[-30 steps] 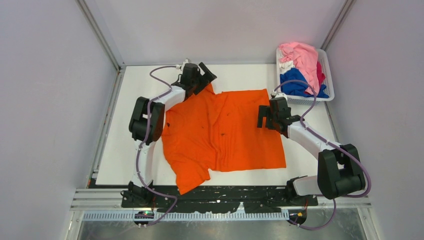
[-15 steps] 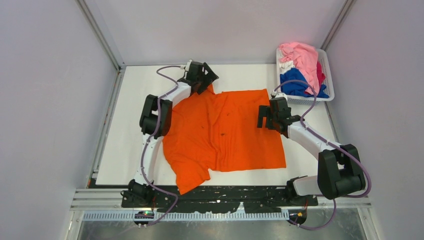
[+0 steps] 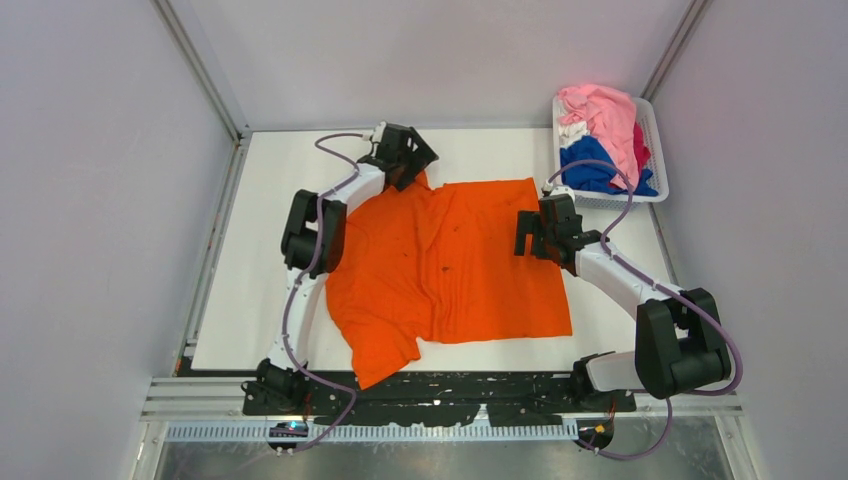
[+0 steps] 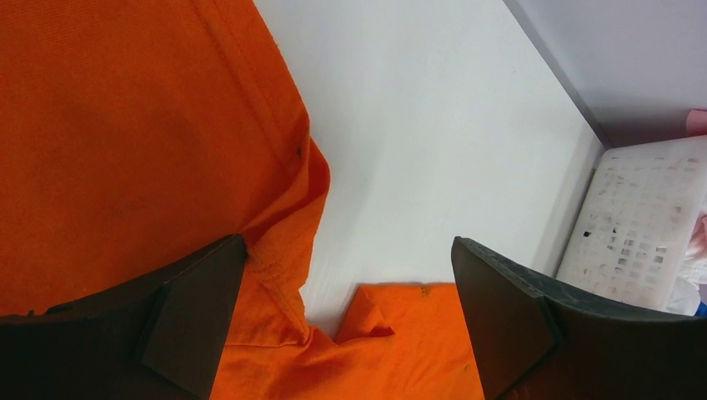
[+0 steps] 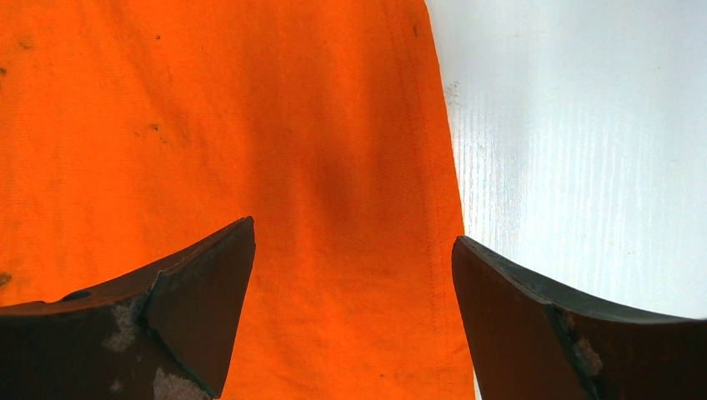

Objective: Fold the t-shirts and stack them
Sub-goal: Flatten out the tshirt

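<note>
So the orange t-shirt [image 3: 450,260] is lying spread out in the middle of the table [image 3: 250,250]. It's mostly flat, and as far as I can judge no fold has been made in it yet. The rest of the pile, with a pink shirt [image 3: 600,110] and a blue shirt [image 3: 590,172] on top, sits in the basket [image 3: 612,200] at the far right corner.

The left gripper [image 3: 408,162] is at the shirt's far left corner by the far sleeve [image 4: 283,208], spread wide with nothing in it. The right gripper [image 3: 527,236] is over the shirt's right edge, also wide open and empty. One of its fingers is above cloth and the other is about at the hem, where bare table starts.

What I'd worry about:

- The far sleeve is bunched and doubled over under the left gripper. Close there and it could pinch two layers, or just the sleeve flap, so the fold drags crooked.
- On the right, the hem runs just inside the outer finger. Come down a touch too far right and it closes on table, not cloth.
- If only one side gets a grip, lifting would skew the whole shirt and wrinkle it.
- The near sleeve [image 3: 385,355] hangs past the table's near edge onto the black rail [image 3: 500,395], so pulling the shirt could snag it there.

I can't really tell from the overhead view how high either gripper is off the fabric, so contact is a guess.
</note>
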You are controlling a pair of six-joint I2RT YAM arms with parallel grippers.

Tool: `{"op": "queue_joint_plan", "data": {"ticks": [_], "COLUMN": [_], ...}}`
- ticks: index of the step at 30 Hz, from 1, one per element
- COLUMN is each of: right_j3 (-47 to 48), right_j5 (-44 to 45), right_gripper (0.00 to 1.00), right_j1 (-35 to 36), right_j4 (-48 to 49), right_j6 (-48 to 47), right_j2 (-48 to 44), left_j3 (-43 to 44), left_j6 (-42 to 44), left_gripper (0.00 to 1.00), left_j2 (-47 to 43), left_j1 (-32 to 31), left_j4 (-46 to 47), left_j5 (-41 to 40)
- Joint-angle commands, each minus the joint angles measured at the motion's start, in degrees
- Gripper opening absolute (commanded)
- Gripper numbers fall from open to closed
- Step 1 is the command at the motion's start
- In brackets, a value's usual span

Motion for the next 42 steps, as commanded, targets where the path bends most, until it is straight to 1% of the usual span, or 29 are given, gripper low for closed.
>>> {"op": "queue_joint_plan", "data": {"ticks": [1,8,18,24,27,30,32,33,35,37,40,42], "right_j3": [1.1,1.0,1.5,1.5,1.6,1.6,1.4,1.3,1.4,1.5,1.8,2.7], "right_j5": [1.0,1.5,2.0,2.1,2.2,2.2,2.2,2.1,2.0,1.5,0.6,-0.4], "right_gripper": [0.95,0.96,0.95,0.96,0.95,0.95,0.95,0.95,0.96,0.95,0.95,0.95], "right_j1": [0.0,0.1,0.1,0.1,0.0,0.1,0.1,0.1,0.1,0.0,0.1,0.0], "right_j4": [1.3,1.2,0.9,1.0,0.9,0.9,0.8,0.7,0.6,0.5,0.8,0.8], "right_j6": [-0.5,-0.6,-0.9,-1.0,-0.9,-0.7,-0.5,-0.3,-0.2,0.1,0.5,1.2], "right_j2": [-1.0,-1.1,-0.1,-0.2,-0.3,-1.0,-1.5,-1.8,-2.1,-2.4,-1.9,-0.7], "left_j3": [1.8,7.0,18.8,23.5,25.6,26.6,25.6,23.9,17.4,8.9,-3.4,-8.4], "left_j6": [0.1,-2.9,-7.6,-9.6,-7.5,-0.4,7.5,10.4,15.6,18.4,18.9,18.6], "left_gripper": [0.99,0.99,0.99,0.99,0.99,0.99,0.99,0.99,0.99,0.99,0.99,0.99], "left_j2": [-0.6,3.7,11.1,14.4,13.5,9.9,5.7,3.3,-2.5,-8.6,-16.2,-18.1], "left_j1": [-1.6,-1.8,-3.7,-4.3,-4.5,-4.4,-4.0,-3.8,-3.1,-1.6,2.3,4.7], "left_j4": [-3.5,-1.2,-0.3,4.4,3.9,-0.5,-5.9,-8.8,-11.8,-11.9,-7.3,-4.9], "left_j5": [-2.4,1.2,0.7,1.2,1.0,0.2,0.5,0.5,0.7,1.1,10.2,14.1]}}
